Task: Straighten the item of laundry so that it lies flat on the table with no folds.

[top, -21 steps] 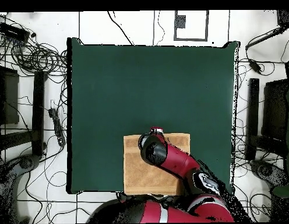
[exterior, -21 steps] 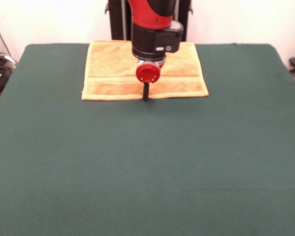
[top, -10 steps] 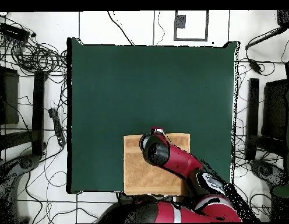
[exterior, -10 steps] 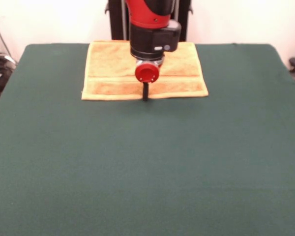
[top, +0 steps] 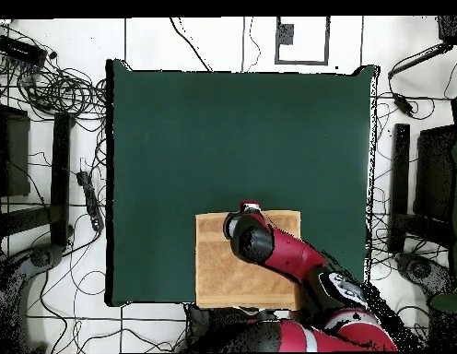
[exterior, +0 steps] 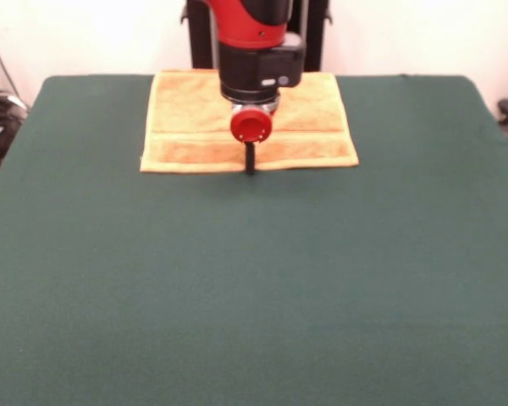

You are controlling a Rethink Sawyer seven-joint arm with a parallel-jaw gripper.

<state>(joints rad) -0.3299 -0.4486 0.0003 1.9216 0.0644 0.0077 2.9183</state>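
The item of laundry [exterior: 186, 127], an orange-yellow towel with a woven band, lies spread near the far edge of the green table [exterior: 254, 296]. In the overhead view the towel [top: 218, 267] lies by the table's [top: 232, 138] bottom edge, partly under the red arm. My gripper [exterior: 251, 162] points straight down at the middle of the towel's near edge. Its black fingers stand together as one narrow bar, touching that edge. In the overhead view the gripper [top: 248, 208] is mostly hidden under the arm's wrist. No fold shows in the towel.
Cables, stands and dark equipment [top: 48, 138] lie on the floor round the table in the overhead view. The red arm [top: 287, 263] stretches over the right part of the towel.
The arm's wrist has shifted slightly sideways over the towel, while the gripper's tip stays at the same spot on the towel's edge. The towel has not moved.
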